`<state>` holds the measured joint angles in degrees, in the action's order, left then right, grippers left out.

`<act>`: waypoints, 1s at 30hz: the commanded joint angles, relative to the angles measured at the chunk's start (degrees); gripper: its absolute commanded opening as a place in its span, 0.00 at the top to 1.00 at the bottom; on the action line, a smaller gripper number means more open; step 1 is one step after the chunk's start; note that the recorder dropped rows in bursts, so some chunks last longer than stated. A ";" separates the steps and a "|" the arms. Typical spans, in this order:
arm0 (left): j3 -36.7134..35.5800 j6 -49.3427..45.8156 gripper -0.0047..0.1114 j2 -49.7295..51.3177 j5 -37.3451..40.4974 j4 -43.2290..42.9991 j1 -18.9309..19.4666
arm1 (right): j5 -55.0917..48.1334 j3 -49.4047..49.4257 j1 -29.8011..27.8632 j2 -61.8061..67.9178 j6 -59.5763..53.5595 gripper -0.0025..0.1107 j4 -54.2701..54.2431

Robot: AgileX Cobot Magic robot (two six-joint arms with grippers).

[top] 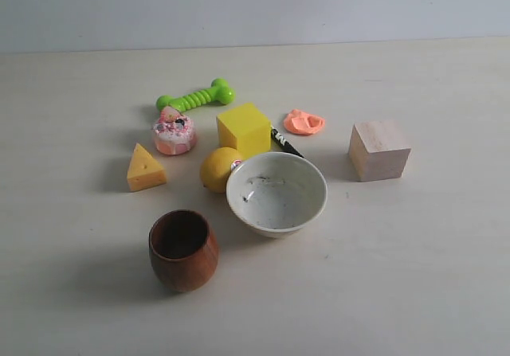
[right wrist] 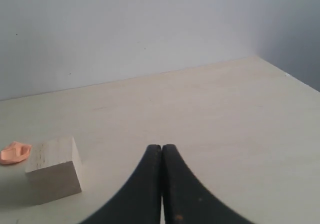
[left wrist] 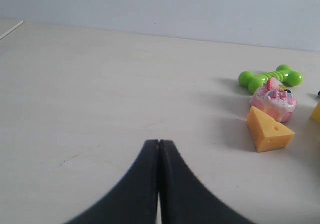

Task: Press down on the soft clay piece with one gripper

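Observation:
The soft clay piece is a small flat salmon-orange blob lying on the table between the yellow cube and the pale wooden cube. In the right wrist view the clay peeks out just behind the wooden cube. My right gripper is shut with nothing in it, well away from the clay. My left gripper is also shut and empty, over bare table, apart from the cheese wedge. Neither gripper shows in the exterior view.
A white bowl, a brown wooden cup, a lemon, a cheese wedge, a pink donut toy, a green bone toy and a black marker crowd the table's middle.

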<state>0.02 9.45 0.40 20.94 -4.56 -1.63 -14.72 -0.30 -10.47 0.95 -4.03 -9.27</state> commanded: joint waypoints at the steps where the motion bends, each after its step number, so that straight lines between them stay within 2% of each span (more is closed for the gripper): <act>1: -0.02 -0.31 0.96 -0.40 -0.48 0.44 -0.33 | -3.30 0.30 -0.21 -0.95 4.36 0.98 5.33; 30: -0.02 -0.31 0.96 -0.40 -0.48 0.44 -0.33 | -4.61 0.30 -0.21 -0.95 2.16 0.98 5.60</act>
<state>0.02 9.45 0.40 20.94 -4.56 -1.63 -19.51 -0.30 -10.47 0.34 -1.45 -4.21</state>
